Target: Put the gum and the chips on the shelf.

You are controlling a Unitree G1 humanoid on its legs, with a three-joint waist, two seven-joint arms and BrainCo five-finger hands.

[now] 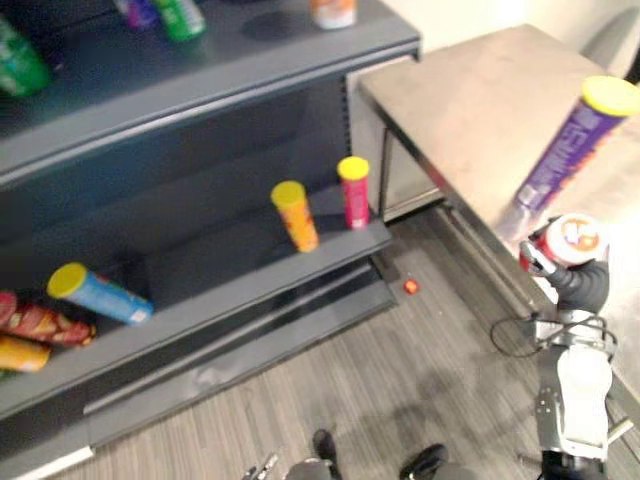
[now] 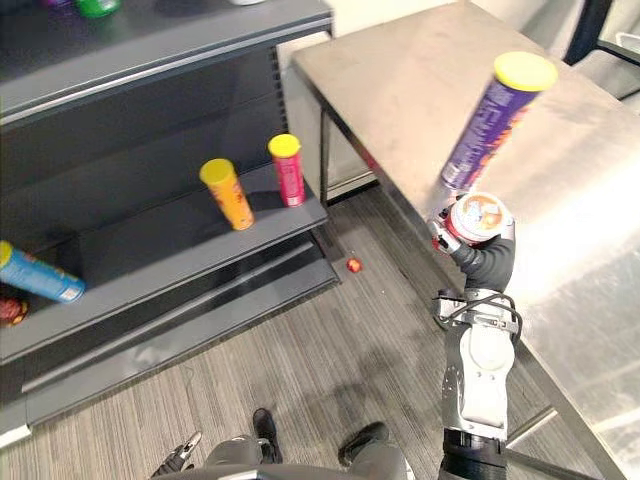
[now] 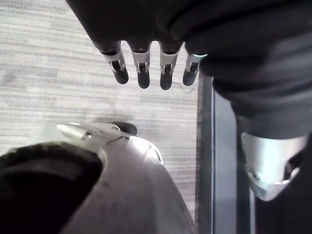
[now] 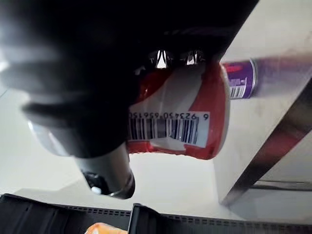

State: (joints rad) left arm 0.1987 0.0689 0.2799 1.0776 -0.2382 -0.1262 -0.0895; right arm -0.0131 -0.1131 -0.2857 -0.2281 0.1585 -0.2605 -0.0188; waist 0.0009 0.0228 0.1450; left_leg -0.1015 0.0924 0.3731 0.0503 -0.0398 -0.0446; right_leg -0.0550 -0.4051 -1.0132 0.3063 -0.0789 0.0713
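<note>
Two things mattered here: the gum tub (image 2: 480, 217) and the chips can (image 2: 495, 120). The right hand (image 2: 484, 262) had its fingers clenched round the gum tub, a squat red-and-white container with its lid on, at the near edge of the steel desk (image 2: 420, 80). The tub was lifted clear of the desk.

Just beyond those fingers, the chips can stood upright on the desk. It was tall and purple, with a yellow cap.

The tub looked light, stiff and smooth, so a wrap round its side seemed to suit it. The chips can was probably light too, easy to tip and thin-walled enough to dent. It seemed best taken round the middle. Both lids hid what was inside.

Well away from the fingers, across the floor (image 3: 48, 73), the shelf (image 1: 250, 262) held an orange can (image 1: 295, 215) and a red can (image 1: 354, 192) upright, plus a blue can (image 1: 100, 293), also upright.

The left hand (image 3: 141, 68) hung over the floor with its fingers released and straight, holding nothing.
</note>
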